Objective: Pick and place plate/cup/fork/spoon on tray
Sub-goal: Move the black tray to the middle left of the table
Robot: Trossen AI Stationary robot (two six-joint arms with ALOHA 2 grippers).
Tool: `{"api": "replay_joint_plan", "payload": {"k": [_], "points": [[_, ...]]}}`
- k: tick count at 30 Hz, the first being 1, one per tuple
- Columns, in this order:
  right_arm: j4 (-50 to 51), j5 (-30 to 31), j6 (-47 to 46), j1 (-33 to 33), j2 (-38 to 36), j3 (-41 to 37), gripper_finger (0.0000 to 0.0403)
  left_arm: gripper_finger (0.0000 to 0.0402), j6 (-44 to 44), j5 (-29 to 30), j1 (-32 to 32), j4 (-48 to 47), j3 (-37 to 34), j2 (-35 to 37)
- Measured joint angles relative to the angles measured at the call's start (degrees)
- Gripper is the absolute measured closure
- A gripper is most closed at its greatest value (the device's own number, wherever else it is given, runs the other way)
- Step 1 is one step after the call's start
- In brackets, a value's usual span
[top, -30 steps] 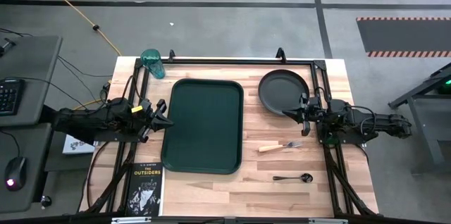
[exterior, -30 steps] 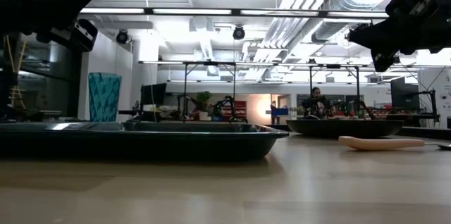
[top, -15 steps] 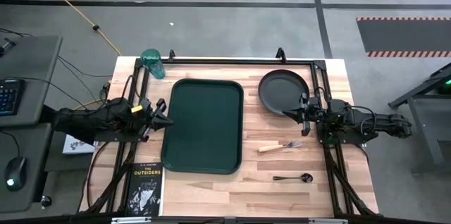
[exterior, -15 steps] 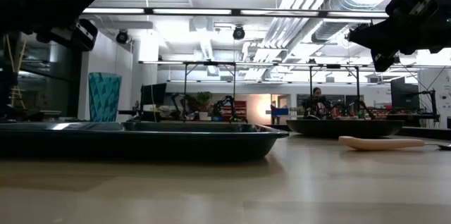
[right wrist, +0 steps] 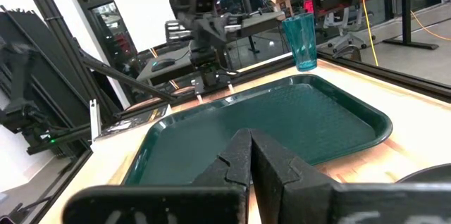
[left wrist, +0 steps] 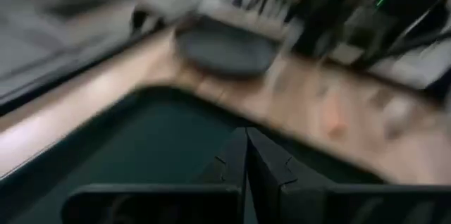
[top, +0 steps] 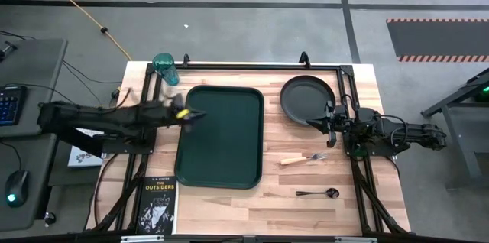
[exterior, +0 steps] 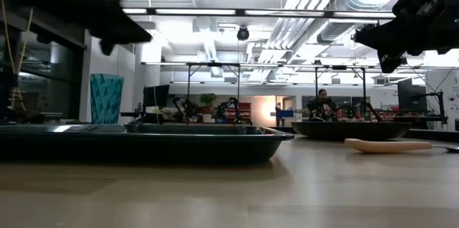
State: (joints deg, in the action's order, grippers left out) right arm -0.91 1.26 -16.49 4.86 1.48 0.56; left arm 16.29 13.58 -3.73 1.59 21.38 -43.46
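Tray: the large dark green rectangular tray (top: 221,136) lies bare at the centre of the high view, long side running top to bottom; nothing rests in it, so no item of the task is placed yet
Left gripper: the left gripper (top: 191,116) hangs over the tray's upper left edge in the high view, fingers pressed together with no gap, carrying nothing; judged to be travelling, not gripping, as its outline is smeared
Right gripper: the right gripper (top: 319,122) sits right of centre, its tip just at the lower right rim of the plate; fingers closed to a point, empty
Plate: the round dark grey-black plate (top: 307,98) with a raised rim lies flat at upper right, well apart from the tray
Cup: the small translucent teal-green tumbler (top: 165,68) stands upright at the upper left corner of the table, just beyond the tray's corner
Fork: the fork (top: 303,158) with a tan wooden handle and silver tines lies right of the tray, tines towards the right arm
Spoon: the small all-dark metal spoon (top: 318,192) lies at lower right, below the fork
Book: a black book (top: 157,205) with white lettering lies at lower left, apart from the tray
Open room: bare wood between tray and fork gives a clear lane; the black frame rails along both table sides hem in each arm's reach
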Motion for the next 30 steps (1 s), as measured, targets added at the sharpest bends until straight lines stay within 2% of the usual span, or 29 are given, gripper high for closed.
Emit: {"api": "replay_joint_plan", "payload": {"k": [3,7,10,14,17,20,24,30], "points": [[0.0,0.0,0.0,0.0,0.0,0.0,0.0402,0.0401,-1.3,-4.1,-3.6,-11.5,9.4,-13.7],[0.0,0.0,0.0,0.0,0.0,0.0,0.0402,0.0401,-2.1,-5.0,-7.7,-20.3,19.9,-30.0],[0.0,0.0,0.0,0.0,0.0,0.0,0.0402,0.0401,-3.6,-5.0,-10.1,-25.4,26.6,-40.4],[0.0,0.0,0.0,0.0,0.0,0.0,0.0402,0.0401,-5.7,-6.1,-11.8,-32.2,33.6,-50.0],[0.0,0.0,0.0,0.0,0.0,0.0,0.0402,0.0401,-5.9,-7.6,-12.0,-37.7,37.5,-54.6],[0.0,0.0,0.0,0.0,0.0,0.0,0.0402,0.0401,-5.6,-9.7,-11.5,-39.2,38.9,-57.0],[0.0,0.0,0.0,0.0,0.0,0.0,0.0402,0.0401,-3.3,-17.2,-10.5,-41.6,38.9,-59.6],[0.0,0.0,0.0,0.0,0.0,0.0,0.0402,0.0401,-2.6,-16.0,-5.4,-40.0,38.1,-60.5]]}}
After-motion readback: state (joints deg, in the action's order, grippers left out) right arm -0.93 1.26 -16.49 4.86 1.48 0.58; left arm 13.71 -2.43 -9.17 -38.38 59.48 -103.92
